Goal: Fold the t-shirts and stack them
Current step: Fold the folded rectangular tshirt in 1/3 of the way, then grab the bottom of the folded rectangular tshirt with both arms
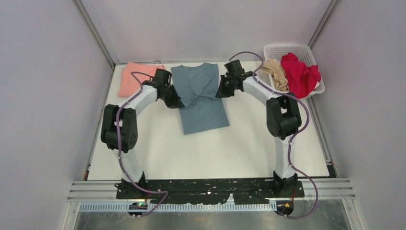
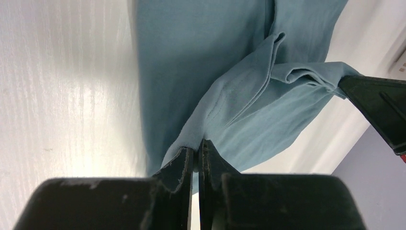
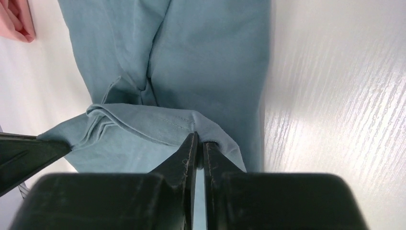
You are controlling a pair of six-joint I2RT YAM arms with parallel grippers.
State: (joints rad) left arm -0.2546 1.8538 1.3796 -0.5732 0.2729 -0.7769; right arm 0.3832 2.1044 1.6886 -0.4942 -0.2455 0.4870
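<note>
The slate-blue t-shirt (image 1: 201,98) lies in the middle of the white table, folded to a long strip. My left gripper (image 1: 176,102) is shut on its left edge (image 2: 225,96) and lifts it. My right gripper (image 1: 221,91) is shut on its right edge (image 3: 191,57) and lifts it too. The cloth between them is raised in a ridge. The salmon-pink t-shirt (image 1: 135,78) lies folded at the back left, behind my left arm; a corner shows in the right wrist view (image 3: 19,19). The bright red t-shirt (image 1: 300,74) and the beige t-shirt (image 1: 276,72) lie crumpled in the basket.
The white plastic lattice basket (image 1: 292,49) stands at the back right corner of the table. Grey walls enclose the table on three sides. A metal rail (image 1: 210,189) with the arm bases runs along the near edge.
</note>
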